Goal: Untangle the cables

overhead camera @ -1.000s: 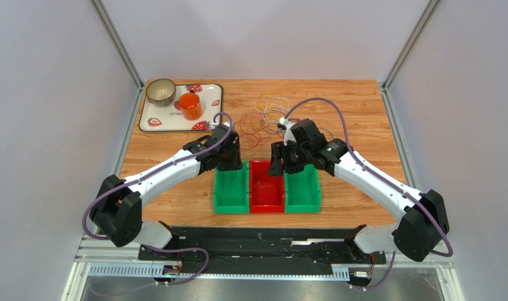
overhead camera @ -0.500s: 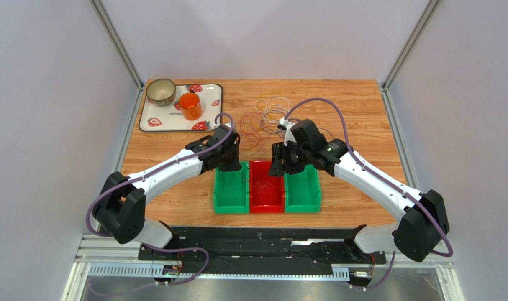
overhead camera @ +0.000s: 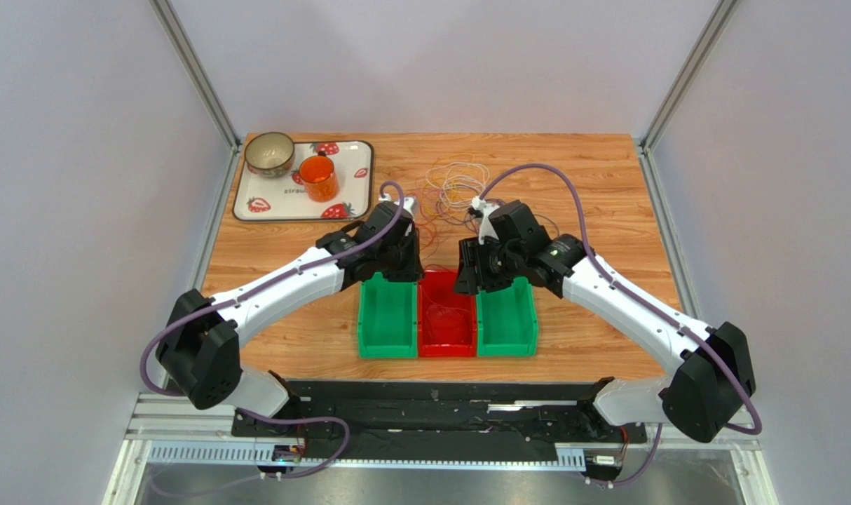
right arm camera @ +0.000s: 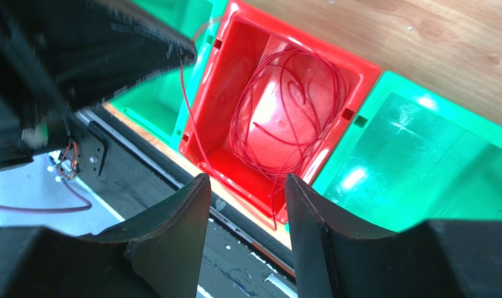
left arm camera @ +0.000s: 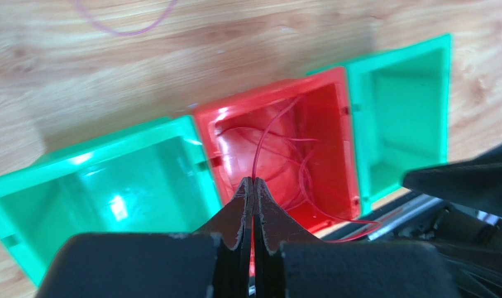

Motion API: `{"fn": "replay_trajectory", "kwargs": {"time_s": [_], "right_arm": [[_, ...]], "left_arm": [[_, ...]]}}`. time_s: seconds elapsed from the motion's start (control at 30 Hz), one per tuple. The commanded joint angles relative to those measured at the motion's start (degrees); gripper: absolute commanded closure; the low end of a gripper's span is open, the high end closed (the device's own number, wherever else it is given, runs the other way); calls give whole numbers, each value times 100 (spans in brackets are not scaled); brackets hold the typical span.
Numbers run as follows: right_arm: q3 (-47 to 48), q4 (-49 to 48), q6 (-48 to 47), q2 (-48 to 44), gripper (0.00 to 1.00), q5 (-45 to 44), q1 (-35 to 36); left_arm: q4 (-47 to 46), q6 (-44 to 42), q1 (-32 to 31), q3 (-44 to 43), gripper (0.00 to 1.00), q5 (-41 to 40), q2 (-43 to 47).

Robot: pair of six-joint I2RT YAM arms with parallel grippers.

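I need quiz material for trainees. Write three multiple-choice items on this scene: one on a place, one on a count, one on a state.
1. Which bin holds the coiled red cable? A) left B) middle, the red bin C) right
2. How many green bins flank it? A) one B) three C) two
3. The left gripper is: A) shut on the red cable B) wide open C) out of view
Answers: B, loops cover the red bin's floor; C, one stands on each side; A, its closed jaws pinch a strand.
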State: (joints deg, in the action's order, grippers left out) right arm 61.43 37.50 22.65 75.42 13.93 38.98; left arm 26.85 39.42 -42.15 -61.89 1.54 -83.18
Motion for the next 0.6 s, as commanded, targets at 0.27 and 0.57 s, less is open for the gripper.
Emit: {"fn": "replay_trajectory", "kwargs": {"time_s": [0.27, 0.57], "right_arm": [[-149, -172, 99, -589, 50, -497, 13], [-184, -190, 116, -590, 51, -471, 4]], "left_arm": [[-145, -206, -522, -578, 100, 101, -1050], [224, -198, -610, -798, 97, -373, -1333]]}}
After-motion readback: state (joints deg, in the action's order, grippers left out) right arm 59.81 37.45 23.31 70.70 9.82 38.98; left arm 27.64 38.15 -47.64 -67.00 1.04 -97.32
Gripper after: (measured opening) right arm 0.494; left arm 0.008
